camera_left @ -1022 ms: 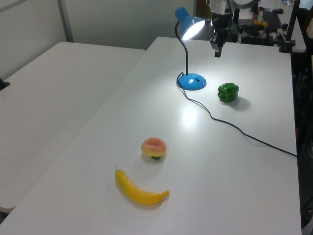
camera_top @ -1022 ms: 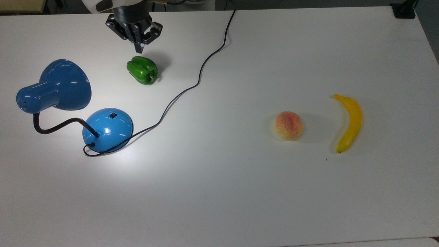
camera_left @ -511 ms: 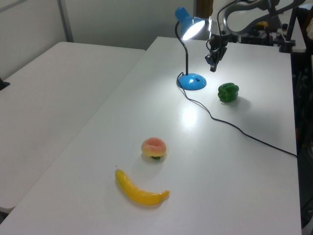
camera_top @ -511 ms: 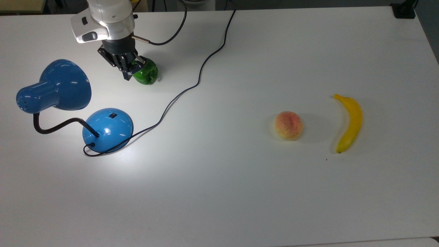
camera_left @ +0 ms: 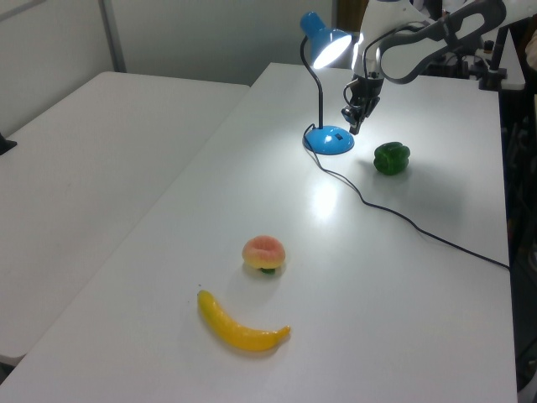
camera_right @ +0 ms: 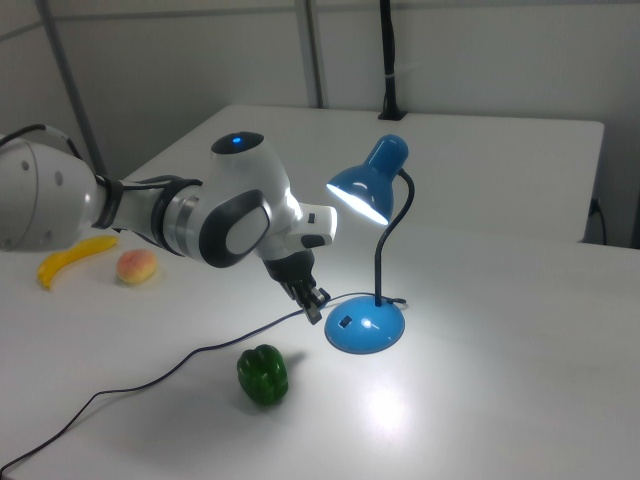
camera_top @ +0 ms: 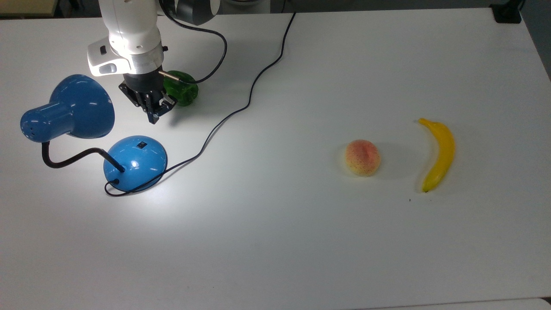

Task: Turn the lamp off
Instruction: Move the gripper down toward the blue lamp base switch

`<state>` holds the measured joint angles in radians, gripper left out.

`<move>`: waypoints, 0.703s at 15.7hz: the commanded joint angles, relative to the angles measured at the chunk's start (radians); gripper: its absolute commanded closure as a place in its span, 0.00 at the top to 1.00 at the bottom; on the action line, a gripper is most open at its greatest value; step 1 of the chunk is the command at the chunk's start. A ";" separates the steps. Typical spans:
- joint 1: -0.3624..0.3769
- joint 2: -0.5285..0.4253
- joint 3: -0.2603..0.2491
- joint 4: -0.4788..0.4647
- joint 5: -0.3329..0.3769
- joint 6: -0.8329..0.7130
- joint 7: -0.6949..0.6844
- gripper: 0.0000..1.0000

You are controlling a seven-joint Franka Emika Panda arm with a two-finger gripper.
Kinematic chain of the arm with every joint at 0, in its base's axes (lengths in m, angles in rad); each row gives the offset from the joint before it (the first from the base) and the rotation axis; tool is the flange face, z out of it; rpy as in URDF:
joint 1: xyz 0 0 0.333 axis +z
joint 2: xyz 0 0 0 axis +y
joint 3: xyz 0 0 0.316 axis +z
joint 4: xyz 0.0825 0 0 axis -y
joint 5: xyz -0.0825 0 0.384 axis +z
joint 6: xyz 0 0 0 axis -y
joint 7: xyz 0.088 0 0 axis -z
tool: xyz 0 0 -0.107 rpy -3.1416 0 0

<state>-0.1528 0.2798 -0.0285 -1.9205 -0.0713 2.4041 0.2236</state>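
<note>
1. One lamp (camera_top: pixel 86 129) fills the left of the top view: its blue shade sits at the upper left, the black neck curls below it, and the round base (camera_top: pixel 135 162) lies left of centre. It is lit, with a bright pool on the table (camera_top: pixel 301 241) around the base, so I judge the job not yet done.
2. On top of the base, facing the upper edge of the top view, is a small black switch (camera_top: pixel 141 144). I think it faces the arm so that a fingertip can press it from above.
3. Just above the base in the top view hangs my claw (camera_top: pixel 152 115), pointing down toward the switch and apart from it. Its fingers look pressed together on nothing, which suits poking a small button with a narrow tip. In the right view the claw (camera_right: pixel 312 308) hangs just left of the base, under the shade.
4. A green pepper (camera_top: pixel 183 91) lies behind the claw, partly hidden by the wrist. I would keep clear of it.
5. The black cord (camera_top: pixel 241 110) runs from the base to the top edge, out of my path.
6. A peach (camera_top: pixel 363 157) and a banana (camera_top: pixel 438 153) lie far right, well apart from the work.
</note>
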 commanded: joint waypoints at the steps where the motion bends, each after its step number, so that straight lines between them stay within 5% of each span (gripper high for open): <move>1: -0.011 0.035 -0.002 0.000 0.001 0.088 0.019 0.00; 11: -0.028 0.079 -0.002 0.002 -0.010 0.211 0.019 0.00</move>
<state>-0.1799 0.3499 -0.0285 -1.9194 -0.0714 2.5780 0.2238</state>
